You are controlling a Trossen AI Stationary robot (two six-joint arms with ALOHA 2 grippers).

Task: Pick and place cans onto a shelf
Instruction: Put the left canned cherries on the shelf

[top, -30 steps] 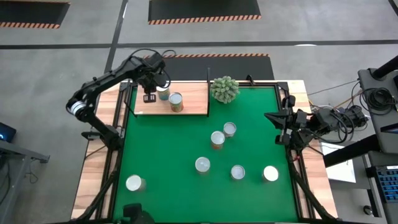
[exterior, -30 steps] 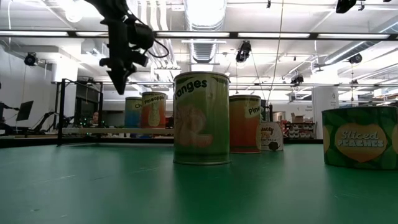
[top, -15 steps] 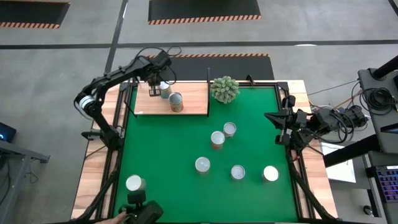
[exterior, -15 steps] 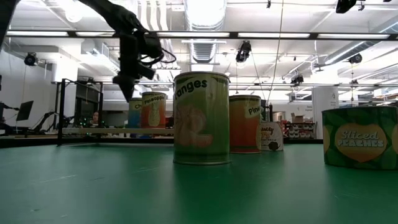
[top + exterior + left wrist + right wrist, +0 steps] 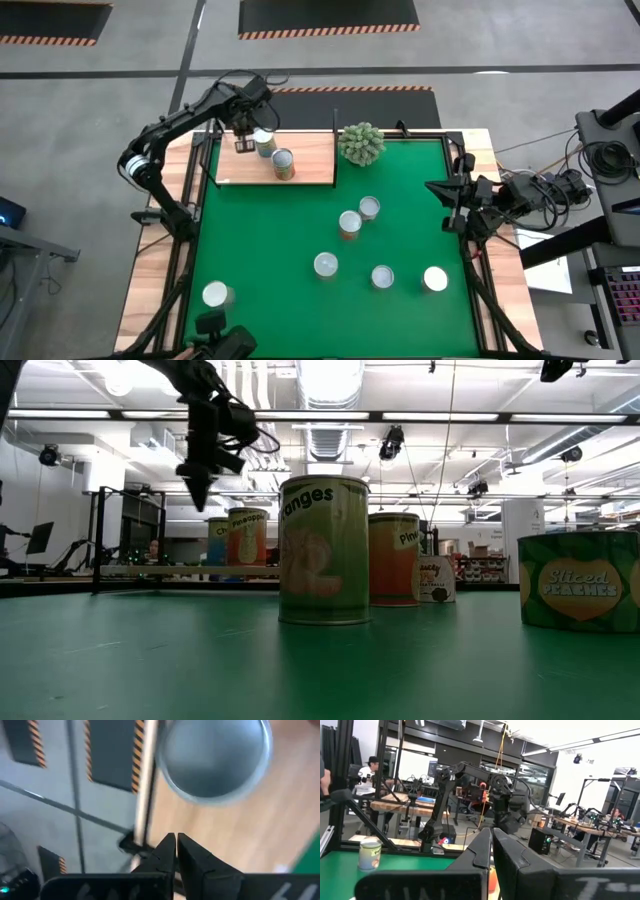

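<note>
Two small silver-topped tins (image 5: 274, 154) standing on pale wooden shelf (image 5: 310, 170); six left on green worktop. Left gripper (image 5: 243, 144) fingers pinched shut, empty; right likewise.

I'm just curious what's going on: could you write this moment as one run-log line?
left gripper: shut, empty, above shelf | shelf: two cans | mat: six cans | right gripper: shut, waiting
</note>
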